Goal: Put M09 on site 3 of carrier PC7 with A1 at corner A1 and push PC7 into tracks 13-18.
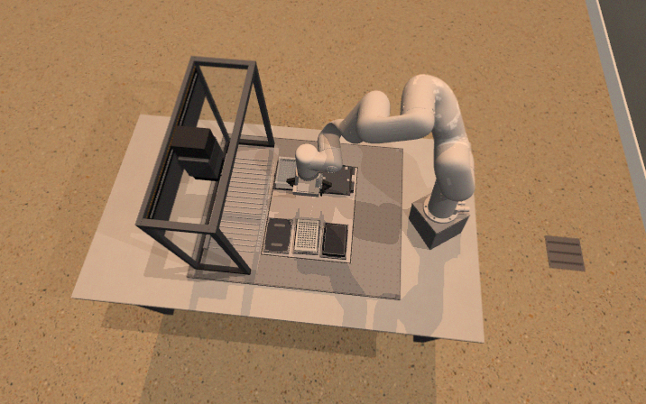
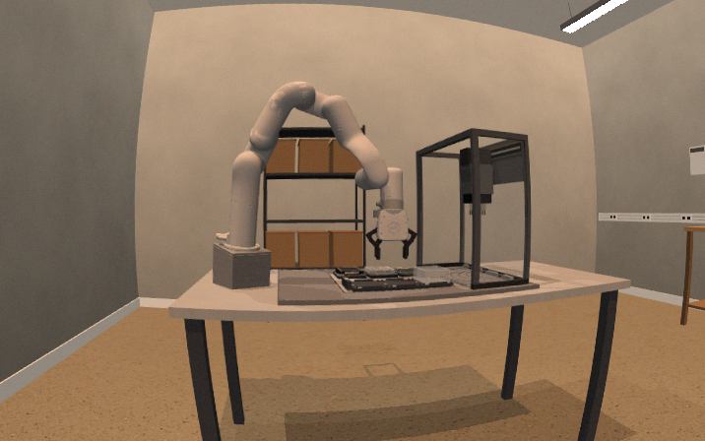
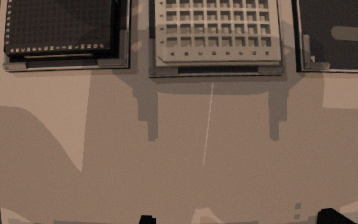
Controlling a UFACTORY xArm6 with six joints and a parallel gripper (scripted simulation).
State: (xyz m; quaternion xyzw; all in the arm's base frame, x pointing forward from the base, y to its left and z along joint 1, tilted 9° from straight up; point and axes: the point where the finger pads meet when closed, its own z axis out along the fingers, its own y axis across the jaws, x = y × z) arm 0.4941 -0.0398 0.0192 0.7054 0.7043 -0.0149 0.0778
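Observation:
The dark plate carrier PC7 (image 1: pixel 333 179) lies on the apron in front of the rails (image 1: pixel 244 199). The pale deep-well block M09 (image 1: pixel 285 172) sits on the carrier's end nearest the rails, and it also shows in the side view (image 2: pixel 431 272). My gripper (image 1: pixel 307 184) (image 2: pixel 391 254) is open and empty, and it hangs above the middle of the carrier. In the wrist view only its fingertips show at the bottom edge. Beyond them are the dark plate M60 (image 3: pixel 60 25), the white plate M06 (image 3: pixel 217 30) and the empty nest S3 (image 3: pixel 330 35).
The instrument's tall dark frame (image 1: pixel 199 161) stands over the rails, with a dark head block (image 1: pixel 195 150) inside. The nest row (image 1: pixel 306 235) lies beside the apron. The arm's base block (image 1: pixel 438 221) stands at the right of the table.

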